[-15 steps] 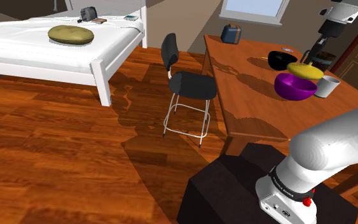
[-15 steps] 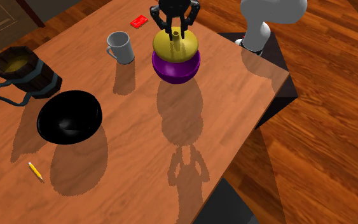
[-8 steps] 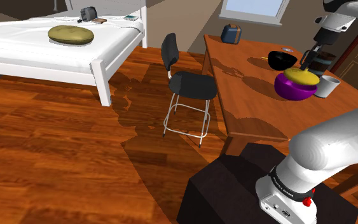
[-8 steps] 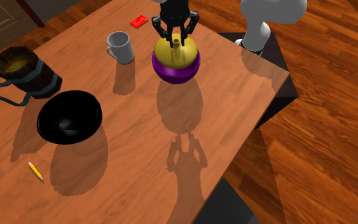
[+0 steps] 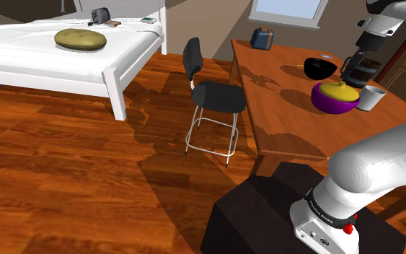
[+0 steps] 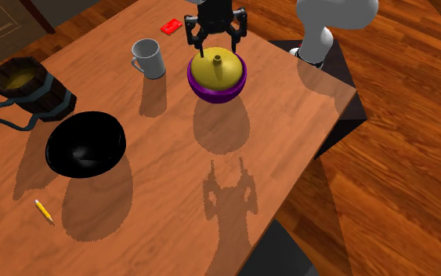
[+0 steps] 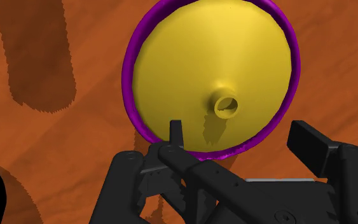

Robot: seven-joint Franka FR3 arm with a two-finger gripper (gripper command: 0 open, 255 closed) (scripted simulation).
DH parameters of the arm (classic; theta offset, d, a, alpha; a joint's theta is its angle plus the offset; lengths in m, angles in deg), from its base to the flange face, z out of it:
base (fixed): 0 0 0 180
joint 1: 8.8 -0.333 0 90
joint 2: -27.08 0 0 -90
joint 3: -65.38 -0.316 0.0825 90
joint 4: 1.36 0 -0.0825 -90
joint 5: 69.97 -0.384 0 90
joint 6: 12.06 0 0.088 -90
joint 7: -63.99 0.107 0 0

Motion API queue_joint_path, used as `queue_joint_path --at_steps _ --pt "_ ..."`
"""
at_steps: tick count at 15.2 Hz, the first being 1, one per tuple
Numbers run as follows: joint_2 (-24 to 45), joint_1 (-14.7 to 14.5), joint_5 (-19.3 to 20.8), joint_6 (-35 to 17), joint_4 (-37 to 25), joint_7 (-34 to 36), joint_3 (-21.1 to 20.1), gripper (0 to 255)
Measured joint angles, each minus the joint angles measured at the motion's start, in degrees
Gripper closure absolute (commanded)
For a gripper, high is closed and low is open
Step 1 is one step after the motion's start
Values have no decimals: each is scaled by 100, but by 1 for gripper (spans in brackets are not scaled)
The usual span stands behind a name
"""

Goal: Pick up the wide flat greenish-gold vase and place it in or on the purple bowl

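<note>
Nearest us in the shoulder view is the dark stand (image 5: 259,216), with the white arm (image 5: 381,166) rising from it. Past it, on the brown table (image 5: 280,101), we find the purple bowl (image 5: 334,104). The wide yellow-gold vase (image 5: 337,89) sits inside it, its broad body nearly filling the rim and its short neck pointing up. Just above the neck hangs the gripper (image 5: 353,66), released. In the wrist view we see its fingers (image 7: 175,132) spread wide to either side, touching neither vase nor bowl. Just beside the bowl stands a white mug (image 5: 371,97), and a little farther along the table a black bowl (image 5: 319,68). A black chair (image 5: 212,94) stands at the table's edge on the shoulder view's left, and farthest back we see a white bed (image 5: 64,61).
</note>
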Motion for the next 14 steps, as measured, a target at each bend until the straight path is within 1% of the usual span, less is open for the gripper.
queue_joint_path --at_steps 3,4,7,8,14 --pt "0 0 0 0 0 0 0 0" --pt "18 -7 -12 82 -100 -12 1 0" --pt "52 -30 -52 559 -613 -37 -28 0" --pt "55 -33 -57 626 -683 -38 -34 0" --pt "51 -35 -58 721 -768 -36 -45 0"
